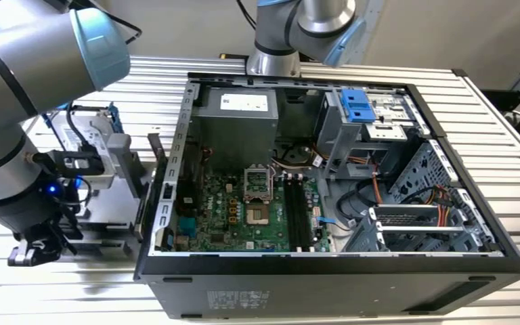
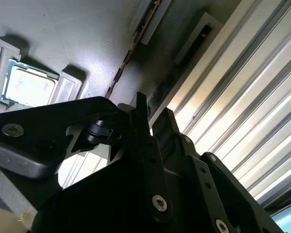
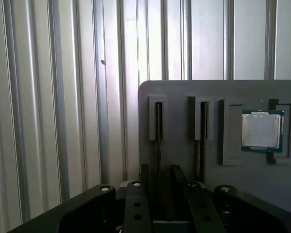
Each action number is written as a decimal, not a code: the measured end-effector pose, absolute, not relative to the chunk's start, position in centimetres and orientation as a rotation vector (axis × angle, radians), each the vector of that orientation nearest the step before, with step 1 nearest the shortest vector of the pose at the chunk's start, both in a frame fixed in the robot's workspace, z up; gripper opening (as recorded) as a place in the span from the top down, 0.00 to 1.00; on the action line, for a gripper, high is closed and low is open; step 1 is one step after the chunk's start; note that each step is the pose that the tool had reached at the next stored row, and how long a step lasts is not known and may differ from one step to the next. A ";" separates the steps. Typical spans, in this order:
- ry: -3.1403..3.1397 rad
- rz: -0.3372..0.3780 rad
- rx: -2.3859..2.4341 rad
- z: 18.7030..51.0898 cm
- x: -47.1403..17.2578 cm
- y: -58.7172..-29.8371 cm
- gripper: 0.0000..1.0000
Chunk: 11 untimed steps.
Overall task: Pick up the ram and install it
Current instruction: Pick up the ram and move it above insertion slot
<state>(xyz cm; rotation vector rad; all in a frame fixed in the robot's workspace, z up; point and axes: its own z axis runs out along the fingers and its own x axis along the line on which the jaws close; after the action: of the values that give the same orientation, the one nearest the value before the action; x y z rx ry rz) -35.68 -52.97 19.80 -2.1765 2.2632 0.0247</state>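
Observation:
Two ram sticks stand on edge in slots of a grey holder plate [image 3: 184,90]. In the first wrist view my gripper [image 3: 159,169] is open and straddles one ram [image 3: 158,121], with a black finger [image 3: 143,177] on each side and a gap to the stick. The other ram [image 3: 202,126] stands one slot over. The second wrist view shows the same gripper [image 2: 151,119] over the thin edge of the ram [image 2: 120,73]. In the exterior view the gripper body [image 1: 36,245] hangs low at that view's left, outside the open computer case [image 1: 332,267]. The motherboard's black slots [image 1: 300,217] lie inside it.
A processor chip [image 3: 262,128] sits in a pocket of the same holder plate. The ribbed metal table [image 3: 48,121] surrounds the plate. Inside the case are a power supply [image 1: 237,125], a blue drive bracket [image 1: 357,105] and loose cables [image 1: 368,196]. The case wall [image 1: 165,196] stands between holder and motherboard.

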 end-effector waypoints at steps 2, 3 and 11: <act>2.260 0.019 -2.174 19.8 -36.0 -53.0 0.00; 2.259 0.016 -2.173 19.8 -36.2 -53.0 0.00; 2.257 0.013 -2.171 19.8 -36.4 -53.0 0.00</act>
<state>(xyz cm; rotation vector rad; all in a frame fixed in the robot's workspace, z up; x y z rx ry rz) -36.44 -52.96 19.80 -2.1713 2.2572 0.0131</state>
